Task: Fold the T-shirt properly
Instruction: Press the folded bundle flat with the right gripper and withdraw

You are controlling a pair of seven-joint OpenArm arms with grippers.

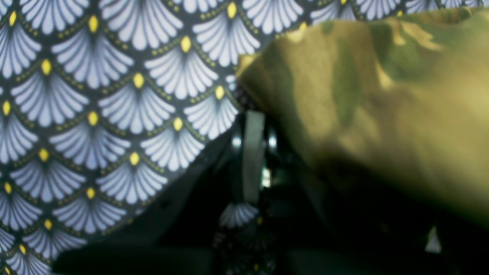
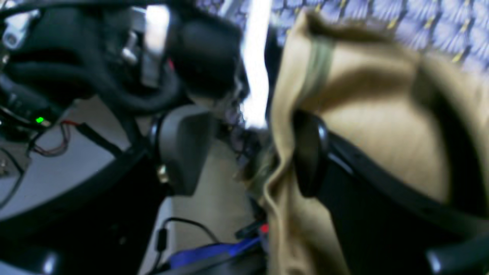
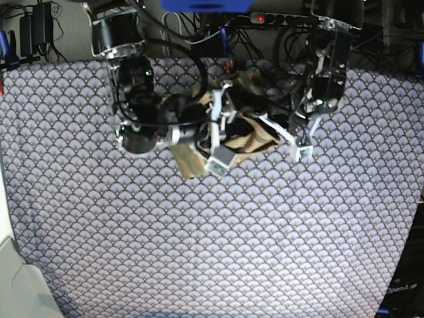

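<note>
The camouflage T-shirt (image 3: 252, 140) lies bunched in a heap at the back middle of the table, between my two arms. In the left wrist view its olive and tan cloth (image 1: 382, 95) is raised off the table, and my left gripper (image 1: 253, 114) is shut with the cloth's edge at its tips. My right gripper (image 2: 246, 152) stands wide open. A tan fold of the T-shirt (image 2: 382, 126) hangs between its jaws and drapes over the black right finger (image 2: 309, 152). The grey left pad (image 2: 183, 149) is bare. In the base view both grippers meet over the heap.
The purple scale-patterned tablecloth (image 3: 199, 252) covers the whole table. Cables and a power strip (image 3: 278, 18) run along the back edge behind the arms. The table's front left corner (image 3: 13, 265) drops off to a pale floor.
</note>
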